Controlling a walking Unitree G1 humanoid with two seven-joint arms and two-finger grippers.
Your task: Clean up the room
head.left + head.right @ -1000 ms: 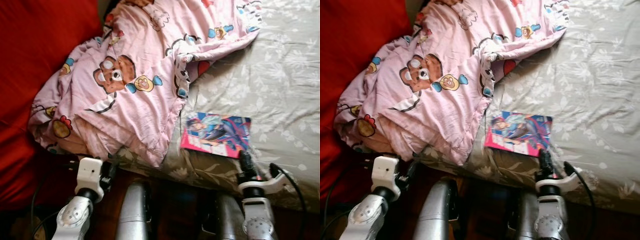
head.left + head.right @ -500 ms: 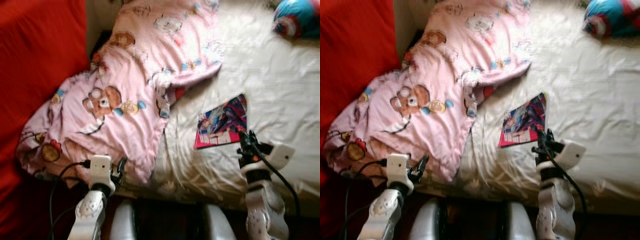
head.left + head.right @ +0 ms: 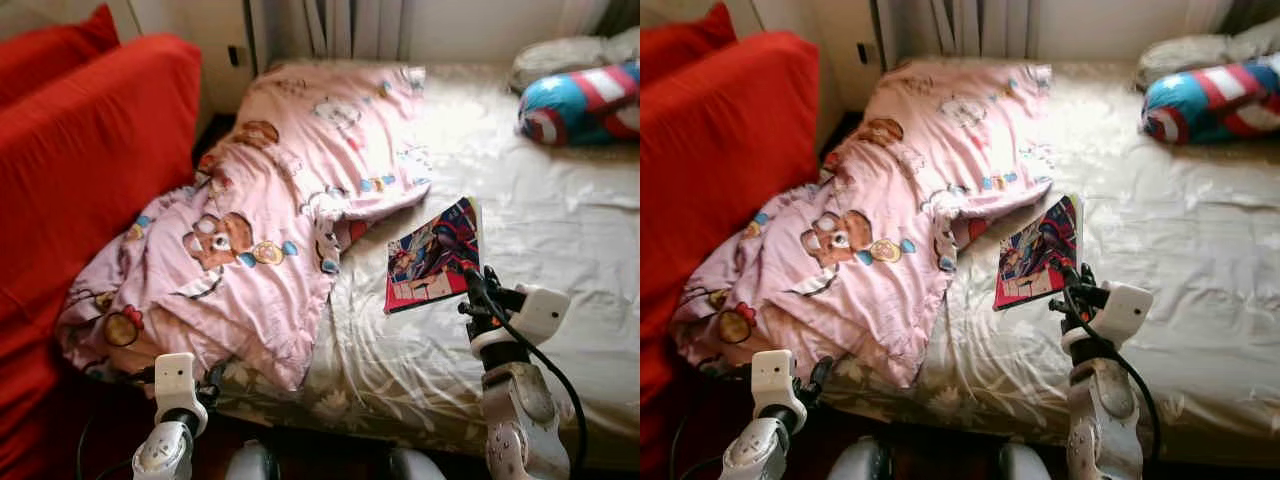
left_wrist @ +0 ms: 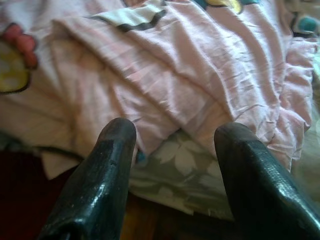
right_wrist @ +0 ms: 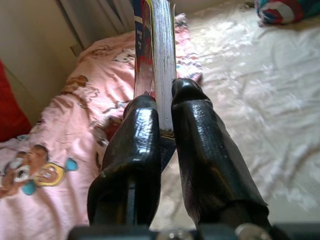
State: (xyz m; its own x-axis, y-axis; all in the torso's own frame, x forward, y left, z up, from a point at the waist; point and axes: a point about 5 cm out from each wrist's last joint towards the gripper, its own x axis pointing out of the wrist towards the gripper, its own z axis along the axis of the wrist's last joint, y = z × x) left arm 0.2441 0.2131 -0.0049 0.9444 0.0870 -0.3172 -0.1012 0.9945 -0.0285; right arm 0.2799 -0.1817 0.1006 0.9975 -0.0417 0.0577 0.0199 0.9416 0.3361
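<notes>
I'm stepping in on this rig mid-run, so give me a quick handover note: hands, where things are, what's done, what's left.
Right hand: shut on the comic book, gripping its lower edge and holding it tilted up over the bed.
Left hand: open, idle, low at the bed's near edge by the pink blanket.
Done: book picked up.
Left: put the book away; the blanket lies crumpled, hanging off the bed toward the red sofa; a blue, red and white pillow sits at the bed's far end.
</notes>
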